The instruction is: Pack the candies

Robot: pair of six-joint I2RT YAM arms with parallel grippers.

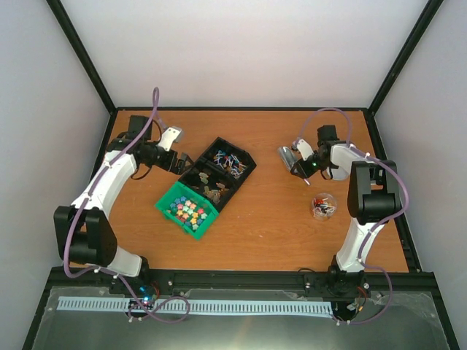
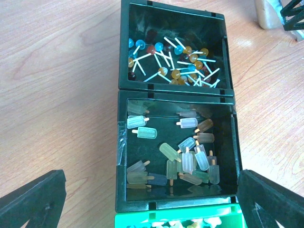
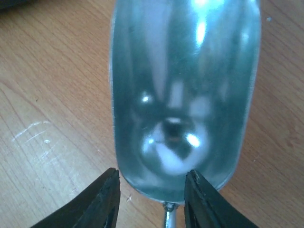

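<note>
The candies (image 2: 168, 59) are tiny lollipops with white sticks, heaped in the far black bin (image 1: 230, 161). A few more lie in a clear round container (image 1: 323, 206) on the right. My left gripper (image 2: 152, 209) is open and empty. It hovers beside the middle black bin (image 2: 122, 142), and shows in the top view (image 1: 183, 162) at that bin's left side. My right gripper (image 3: 152, 173) is letting go of the handle of an empty metal scoop (image 3: 185, 85). The scoop (image 1: 287, 156) rests on the table, right of the bins.
The middle black bin holds pale popsicle-shaped sweets (image 2: 190, 159). A green bin (image 1: 187, 209) of coloured sweets adjoins it at the near end. The three bins form a diagonal row left of centre. A black frame rims the wooden table (image 1: 270, 233).
</note>
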